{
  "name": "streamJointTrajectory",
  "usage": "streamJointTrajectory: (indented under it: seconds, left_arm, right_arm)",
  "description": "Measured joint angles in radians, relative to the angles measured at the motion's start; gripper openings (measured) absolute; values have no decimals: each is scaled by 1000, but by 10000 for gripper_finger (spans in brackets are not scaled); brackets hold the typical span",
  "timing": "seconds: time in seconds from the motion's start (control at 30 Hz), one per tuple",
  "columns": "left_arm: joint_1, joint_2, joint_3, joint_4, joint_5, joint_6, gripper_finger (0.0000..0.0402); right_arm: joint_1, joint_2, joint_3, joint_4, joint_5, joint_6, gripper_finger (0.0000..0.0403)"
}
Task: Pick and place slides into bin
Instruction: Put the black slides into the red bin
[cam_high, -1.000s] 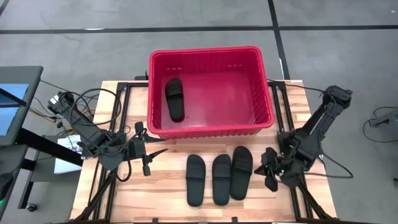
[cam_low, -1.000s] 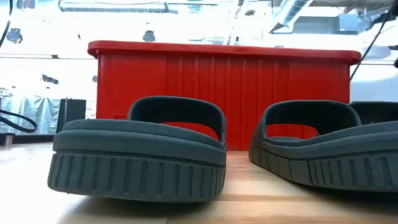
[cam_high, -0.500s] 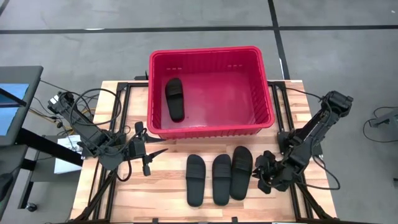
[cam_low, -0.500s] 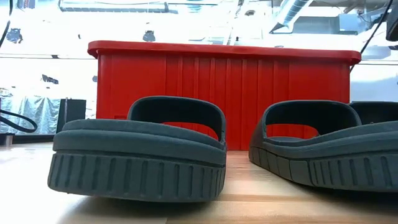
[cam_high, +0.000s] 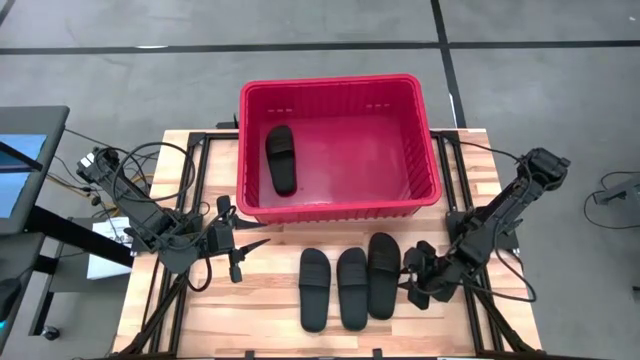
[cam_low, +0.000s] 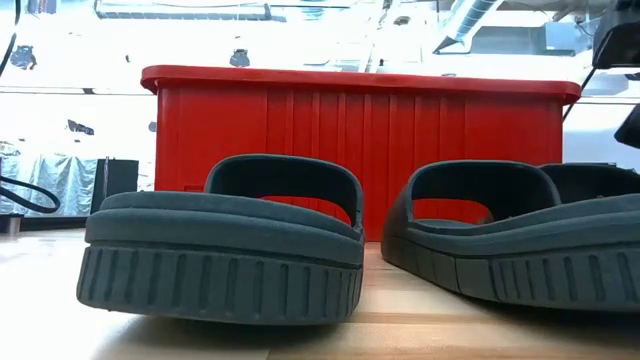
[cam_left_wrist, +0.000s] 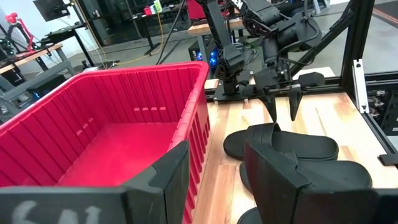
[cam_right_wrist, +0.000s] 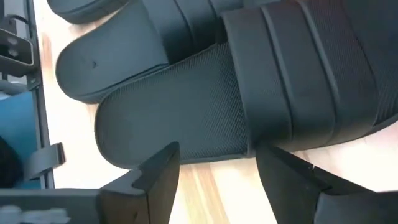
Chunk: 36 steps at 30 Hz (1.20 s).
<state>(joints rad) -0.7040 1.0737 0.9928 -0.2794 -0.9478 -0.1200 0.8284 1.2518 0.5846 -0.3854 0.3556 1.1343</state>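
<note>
Right pincer (cam_high: 408, 283) has opened and closed in on the rightmost slide sandal (cam_high: 382, 274).
The sandal got nudged against its neighbours near the counter's front edge; one lies in the red bin (cam_high: 425, 150); left pincer (cam_high: 245, 250) waits released.
</note>
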Motion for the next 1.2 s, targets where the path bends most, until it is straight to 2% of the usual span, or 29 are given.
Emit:
streamJointTrajectory:
  seconds: [0.5,1.2]
  left_arm:
    - [0,0,0,0,0,0,144]
    - [0,0,0,0,0,0,144]
  right_arm:
    - [-6,0,0,-78,-11,36,177]
    - [-157,14,-1,-38,-11,-89,180]
